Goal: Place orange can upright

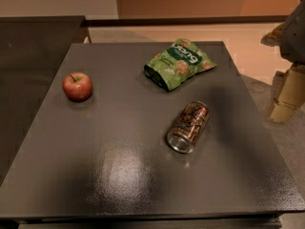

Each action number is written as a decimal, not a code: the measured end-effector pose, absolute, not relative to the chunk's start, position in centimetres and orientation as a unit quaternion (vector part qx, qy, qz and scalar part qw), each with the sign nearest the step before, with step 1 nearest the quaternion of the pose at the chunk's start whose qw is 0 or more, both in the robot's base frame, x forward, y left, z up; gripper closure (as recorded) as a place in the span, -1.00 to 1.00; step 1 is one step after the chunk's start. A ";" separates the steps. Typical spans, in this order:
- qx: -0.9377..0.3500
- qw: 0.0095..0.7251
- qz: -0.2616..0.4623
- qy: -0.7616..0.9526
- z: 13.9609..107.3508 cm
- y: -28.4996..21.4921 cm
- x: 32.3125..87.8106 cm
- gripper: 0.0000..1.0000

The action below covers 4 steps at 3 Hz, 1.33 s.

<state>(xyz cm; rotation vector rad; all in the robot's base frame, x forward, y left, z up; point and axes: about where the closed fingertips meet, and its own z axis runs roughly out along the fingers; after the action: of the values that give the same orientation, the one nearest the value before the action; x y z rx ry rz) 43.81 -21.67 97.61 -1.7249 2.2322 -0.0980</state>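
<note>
The orange can [188, 127] is seen lying on its side on the dark surface [119, 175]. The gripper [287, 97] is seen beyond the right edge, well apart from it. It is fully open.

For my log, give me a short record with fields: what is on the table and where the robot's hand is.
can: orange can, on its side, right of centre, silver end facing the camera
apple: red, left side, stem up
bag: green snack bag, far side, apart from the can
table: dark grey
hand: beyond the table's right edge, not touching the can
task: can not yet upright
</note>
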 end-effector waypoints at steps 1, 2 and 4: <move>-0.603 0.159 -0.034 0.781 97.6 -21.7 43.8 -1.00; -0.620 0.162 -0.030 0.767 97.8 -20.8 43.7 -1.00; -0.700 0.152 -0.008 0.698 97.4 -16.2 43.5 -1.00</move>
<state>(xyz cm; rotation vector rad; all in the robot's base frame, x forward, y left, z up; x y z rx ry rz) 43.47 -16.23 97.44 -2.0086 2.0028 -0.0223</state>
